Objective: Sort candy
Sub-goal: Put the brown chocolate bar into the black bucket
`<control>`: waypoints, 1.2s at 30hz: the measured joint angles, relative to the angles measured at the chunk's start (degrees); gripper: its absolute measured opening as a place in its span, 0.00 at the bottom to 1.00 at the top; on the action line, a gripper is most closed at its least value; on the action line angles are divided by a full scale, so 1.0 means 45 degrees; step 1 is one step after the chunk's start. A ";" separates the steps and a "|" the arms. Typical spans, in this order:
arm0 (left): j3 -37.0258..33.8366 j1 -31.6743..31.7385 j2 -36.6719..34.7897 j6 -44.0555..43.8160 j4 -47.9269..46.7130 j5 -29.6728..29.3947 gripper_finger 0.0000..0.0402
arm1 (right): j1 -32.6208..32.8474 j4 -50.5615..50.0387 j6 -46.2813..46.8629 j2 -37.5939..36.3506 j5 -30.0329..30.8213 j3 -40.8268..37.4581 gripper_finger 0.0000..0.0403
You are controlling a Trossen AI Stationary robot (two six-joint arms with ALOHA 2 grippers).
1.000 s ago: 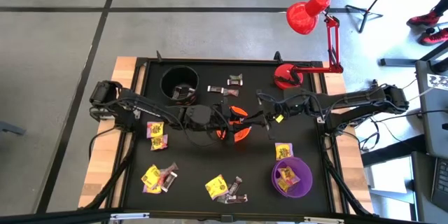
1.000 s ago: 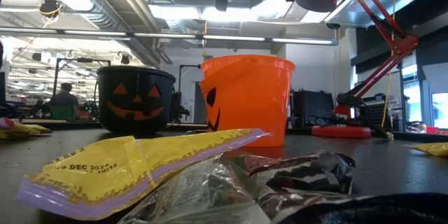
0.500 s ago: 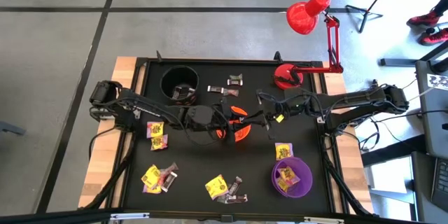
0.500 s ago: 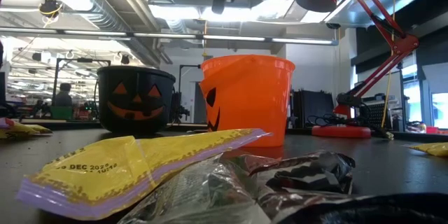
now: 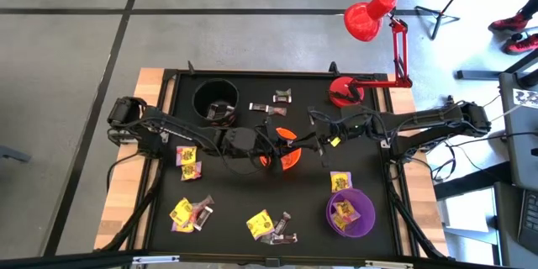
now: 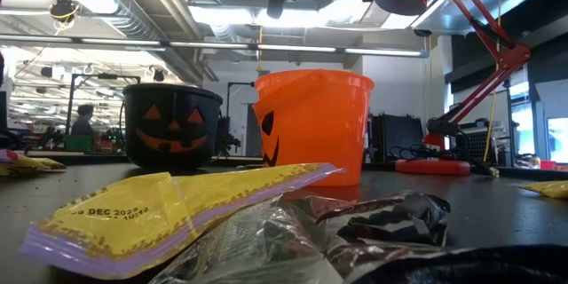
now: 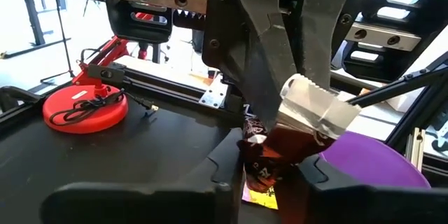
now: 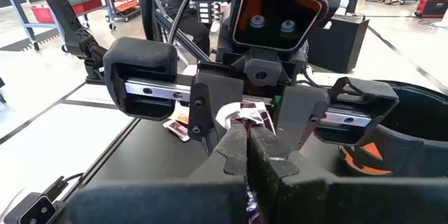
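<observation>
Both my grippers meet above the orange cup (image 5: 286,158) at the table's middle, one dark brown candy with a silvery end (image 7: 269,155) between them. My left gripper (image 7: 269,173) reaches in from the table's left and is open around it. My right gripper (image 8: 246,138) comes from the right, shut on it. More candy lies loose on the black mat: yellow pieces (image 5: 187,160) (image 5: 183,212) and dark ones (image 5: 282,97). The black cup (image 5: 215,101) stands at the far left and the purple cup (image 5: 350,212) at the near right, with candy in it. My left gripper has the candy's brown lower part (image 7: 262,168) between its two open fingers, coming level from the table's left. The candy is clear of the table, above the orange cup. My right gripper pinches the same candy by its upper part (image 8: 243,117) between shut fingers, level from the table's right. The silvery end (image 7: 316,110) sticks out to one side of its fingers.
A red desk lamp (image 5: 363,21) stands with its base (image 5: 343,92) on the mat's far right. Yellow and dark candy (image 6: 177,213) lies right in front of the low camera. The mat has a raised black frame (image 5: 168,118) around it.
</observation>
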 joint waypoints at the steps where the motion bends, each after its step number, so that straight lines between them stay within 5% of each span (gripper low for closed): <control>1: 0.0000 0.0000 0.0000 0.0000 -0.0004 -0.0001 0.10 | 0.0000 0.0000 0.0000 0.0000 0.0000 0.0000 0.00; 6: -0.0001 0.0000 0.0005 0.0005 -0.0047 -0.0021 0.06 | 0.0000 0.0008 -0.0026 0.0000 -0.0074 0.0000 0.07; 20: -0.0039 0.0044 -0.0116 0.0000 -0.0948 -0.0447 0.06 | 0.0019 -0.0200 -0.0251 -0.1164 -0.0185 0.0024 0.59; 36: -0.0034 0.0638 -0.4842 0.0330 -0.7148 -0.3594 0.07 | 0.0015 -0.2074 -0.0340 -0.2331 0.0163 0.0034 0.58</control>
